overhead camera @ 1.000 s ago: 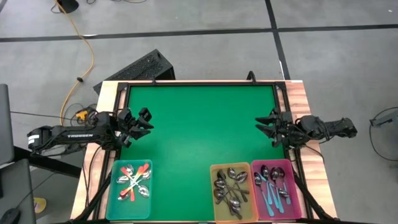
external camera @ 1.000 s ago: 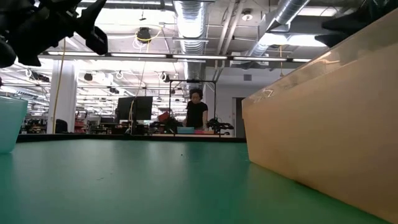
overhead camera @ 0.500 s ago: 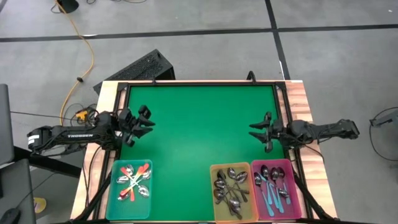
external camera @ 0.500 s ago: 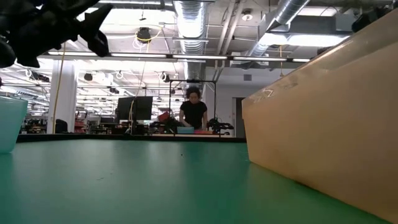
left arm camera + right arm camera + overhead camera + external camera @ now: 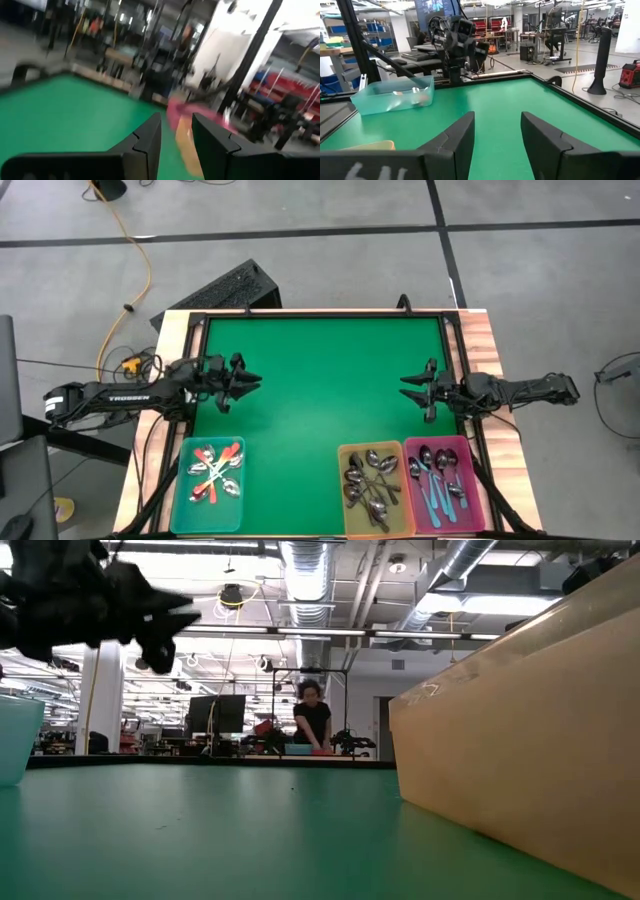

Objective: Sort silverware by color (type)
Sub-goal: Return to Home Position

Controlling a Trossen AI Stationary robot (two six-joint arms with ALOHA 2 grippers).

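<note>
A: What did we find changed from a second before?

B: Mostly the arms. The left gripper (image 5: pixel 244 380) had swung round from its slanted pose and pointed level across the green mat (image 5: pixel 325 350), near the mat's left edge. The right gripper (image 5: pixel 408 388) had slid a little inward from the right edge, then held there, facing the other across the mat.

A: And the claws?

B: We saw both parted and holding nothing. In each wrist view the two dark fingers stood apart with only the scene beyond showing in the gap. The left's gap looked rather narrower than the right's.

A: Where were the things we were sorting?

B: All in the bins along the lower edge of the high view, as far as we could tell. The orange-red spoons (image 5: pixel 214 470) lay crossed in the teal bin (image 5: pixel 205 518) on the left. The dark-handled spoons (image 5: pixel 368 482) were heaped in the yellow bin (image 5: pixel 342 500), and the blue-handled spoons (image 5: pixel 438 480) lay in the pink bin (image 5: pixel 465 515) right beside it. We found no spoon on the mat.

A: So what did we make of it?

B: We judged the sorting finished and the arms drawing back to rest. Both grippers were well apart from the bins, so we saw little chance of knocking one.
</note>
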